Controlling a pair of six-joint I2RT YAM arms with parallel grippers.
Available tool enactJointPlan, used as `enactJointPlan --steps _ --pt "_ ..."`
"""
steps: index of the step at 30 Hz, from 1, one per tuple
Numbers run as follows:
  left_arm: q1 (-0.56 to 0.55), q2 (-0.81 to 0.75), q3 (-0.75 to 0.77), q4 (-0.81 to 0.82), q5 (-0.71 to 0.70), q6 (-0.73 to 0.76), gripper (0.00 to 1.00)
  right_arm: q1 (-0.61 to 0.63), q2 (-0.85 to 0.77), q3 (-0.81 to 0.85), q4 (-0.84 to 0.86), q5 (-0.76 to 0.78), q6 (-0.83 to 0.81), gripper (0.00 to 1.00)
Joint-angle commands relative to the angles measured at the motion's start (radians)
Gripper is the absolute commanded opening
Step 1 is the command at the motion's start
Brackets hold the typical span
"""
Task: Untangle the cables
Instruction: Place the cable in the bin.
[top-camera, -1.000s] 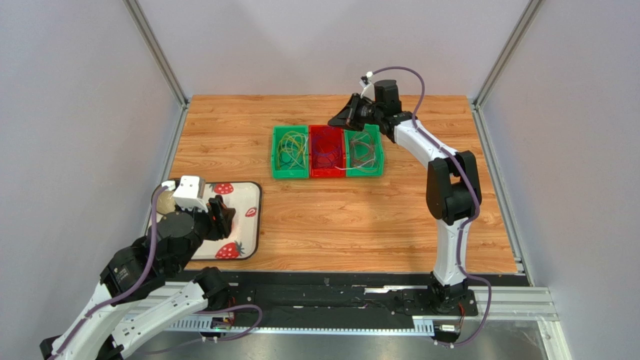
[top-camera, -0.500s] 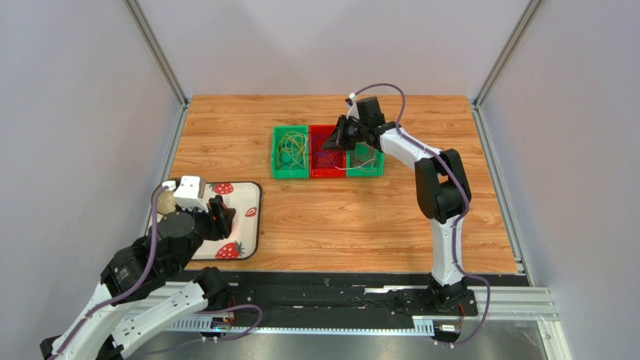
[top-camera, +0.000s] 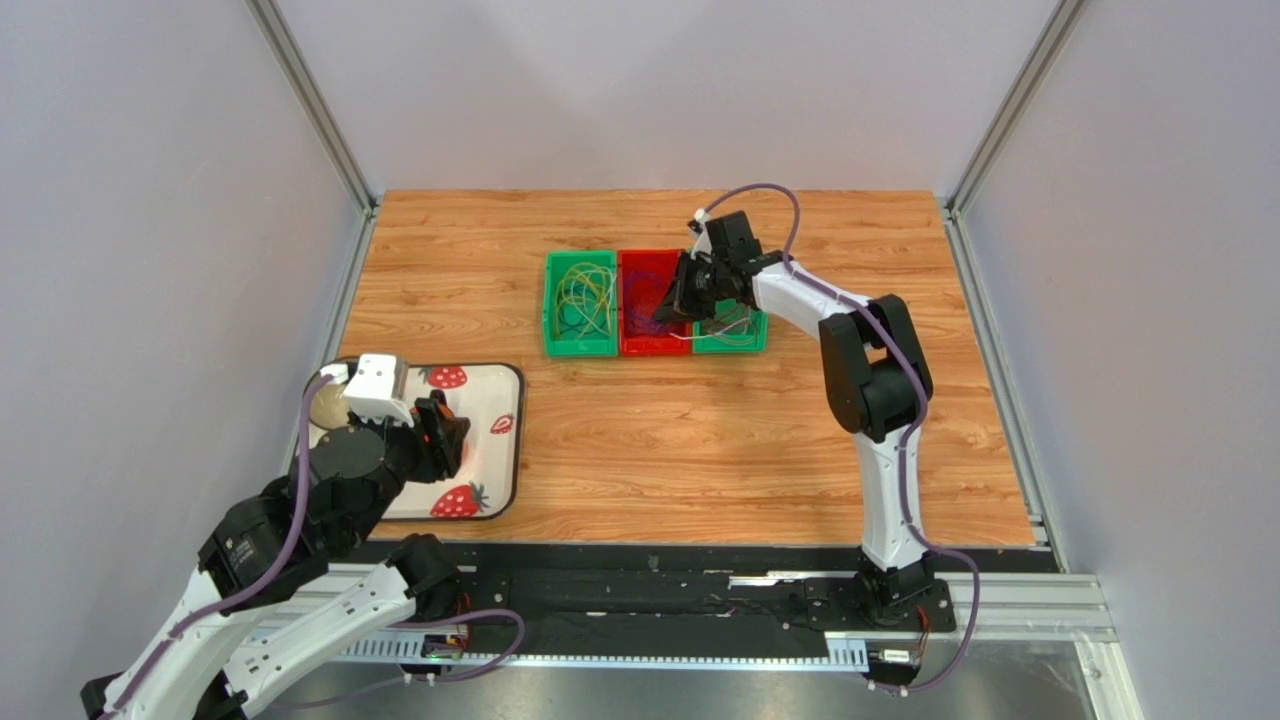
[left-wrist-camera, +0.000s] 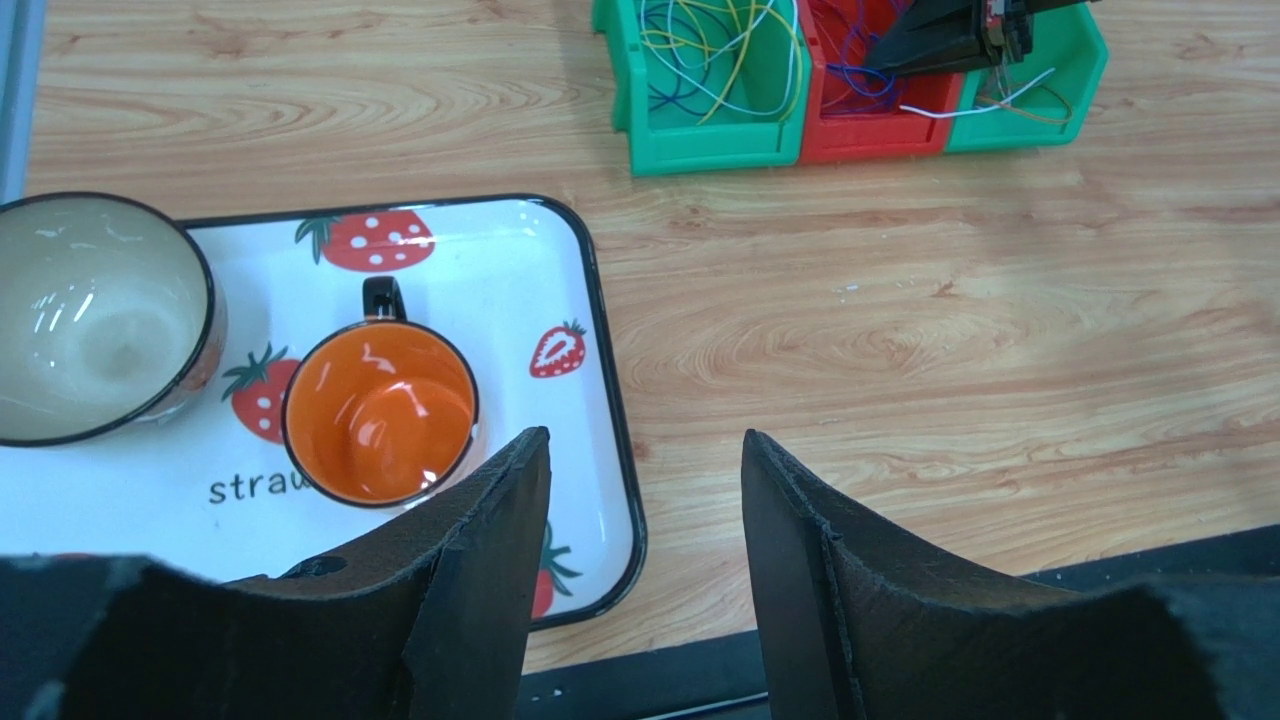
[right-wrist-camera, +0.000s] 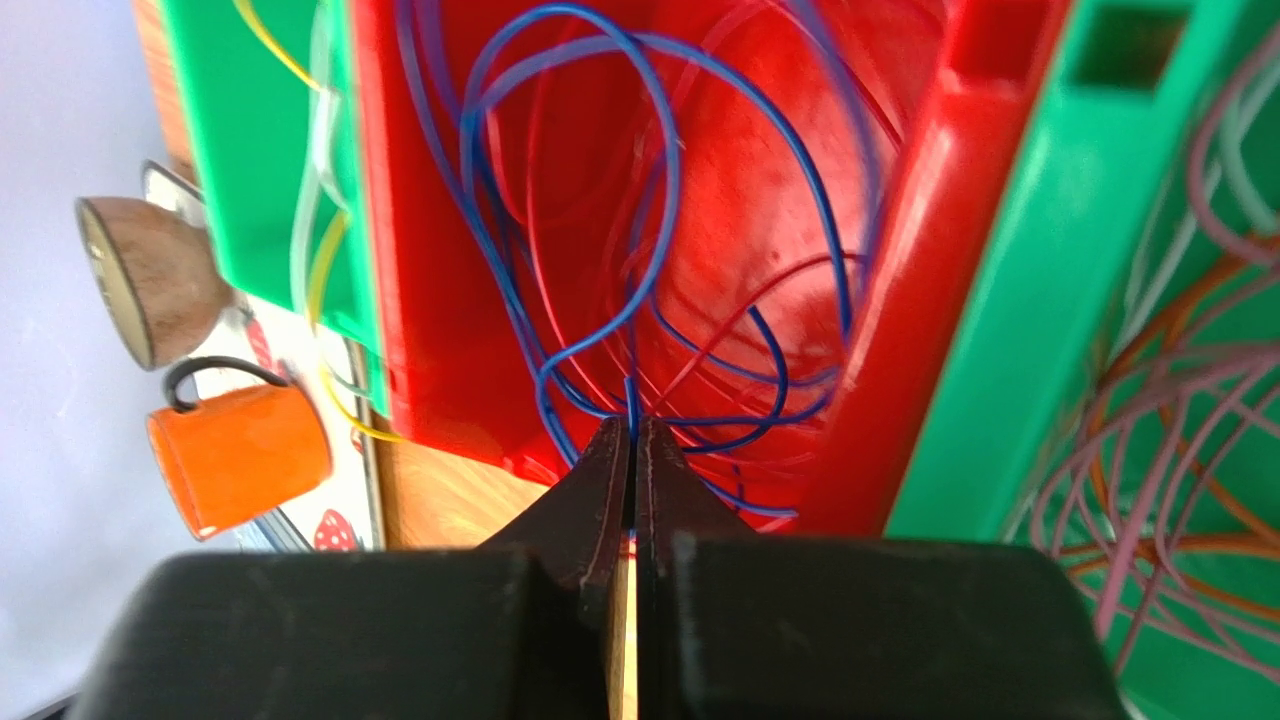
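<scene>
Matt wood-grain table (top-camera: 676, 435), glossy red plastic bin (right-wrist-camera: 917, 270), glossy green plastic bin (right-wrist-camera: 1037, 300), smooth blue cable (right-wrist-camera: 673, 180), shiny glazed orange mug (left-wrist-camera: 380, 416), glossy tray (left-wrist-camera: 579, 450).

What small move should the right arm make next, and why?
Probably opening its jaws: the right jaws are shut on a blue cable whose loops lie in the red bin, so letting go now leaves the cable in that bin.
</scene>
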Motion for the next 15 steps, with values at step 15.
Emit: enactJointPlan --steps 15 --pt "0.003 0.006 -0.004 0.023 0.003 0.015 0.58 0.027 -0.189 0.097 -0.186 0.09 -0.093 0.34"
